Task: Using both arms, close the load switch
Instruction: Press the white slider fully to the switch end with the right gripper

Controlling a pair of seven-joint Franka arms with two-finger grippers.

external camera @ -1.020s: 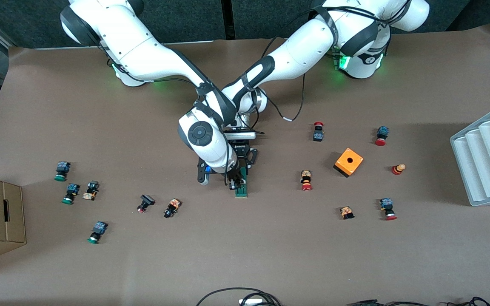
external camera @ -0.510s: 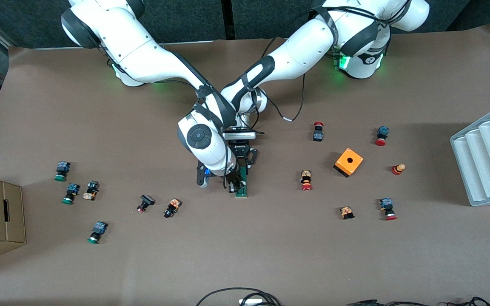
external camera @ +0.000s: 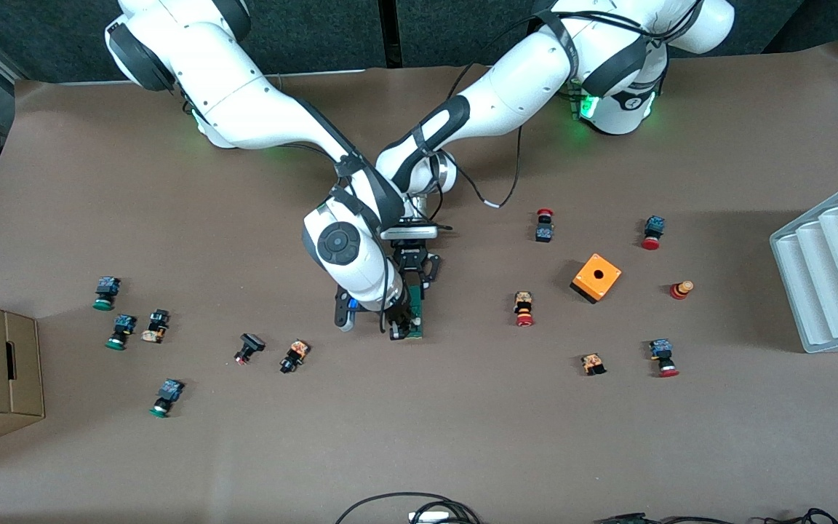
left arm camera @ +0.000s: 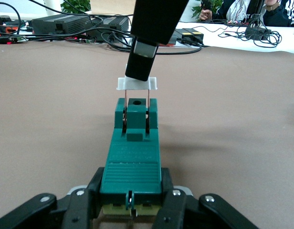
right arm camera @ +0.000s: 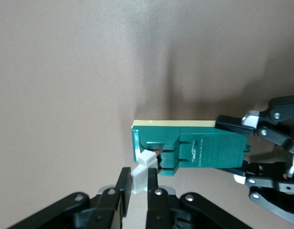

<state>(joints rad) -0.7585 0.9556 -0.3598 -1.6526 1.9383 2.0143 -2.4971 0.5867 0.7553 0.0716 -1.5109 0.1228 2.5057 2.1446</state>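
While the left tool (left arm camera: 130, 210) clamps the load switch (external camera: 414, 318) lying lengthwise toward the front camera, the right tool (right arm camera: 136, 188) pinches its white handle (left arm camera: 136, 84); bare tabletop (external camera: 419, 422) surrounds it.

Hidden and cropped parts

You can't see most of the load switch (external camera: 414, 320) in the front view; the right hand (external camera: 398, 325) covers it.

Left claw (left arm camera: 130, 210), right claw (right arm camera: 136, 191) clamped.
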